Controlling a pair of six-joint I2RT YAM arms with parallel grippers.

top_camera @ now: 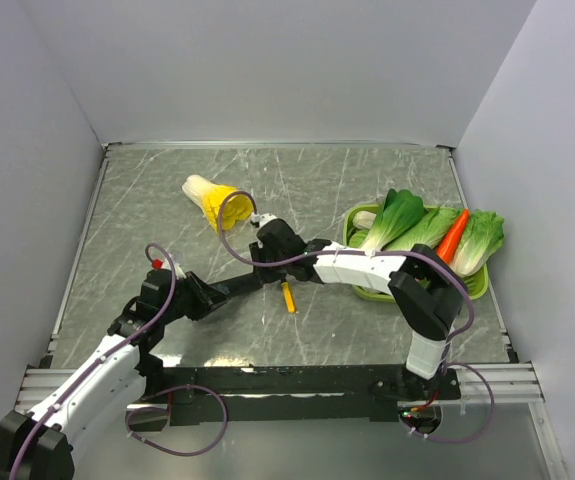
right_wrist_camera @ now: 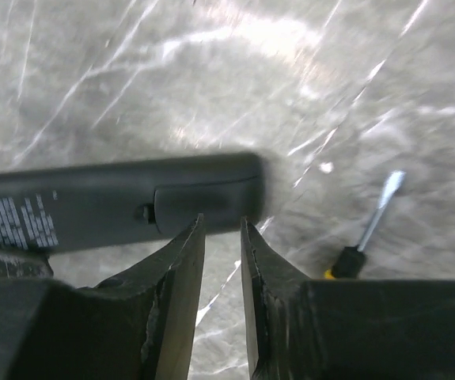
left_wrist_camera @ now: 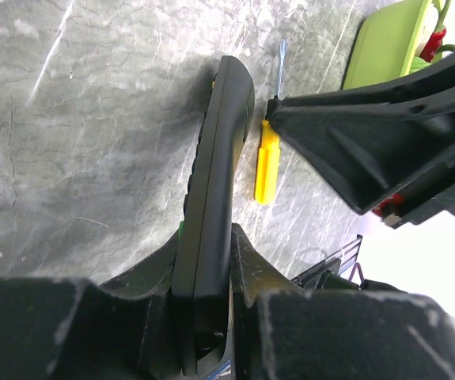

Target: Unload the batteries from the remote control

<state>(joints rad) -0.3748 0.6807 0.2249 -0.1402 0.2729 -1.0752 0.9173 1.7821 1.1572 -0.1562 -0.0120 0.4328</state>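
Masking one end of the remote control: the left tool.

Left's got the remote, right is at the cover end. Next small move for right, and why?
Probably ease the right gripper forward so a fingertip catches the battery cover and slides it off. The left gripper clamps the remote, the cover looks shut, and the right fingers sit narrowly apart at its edge.
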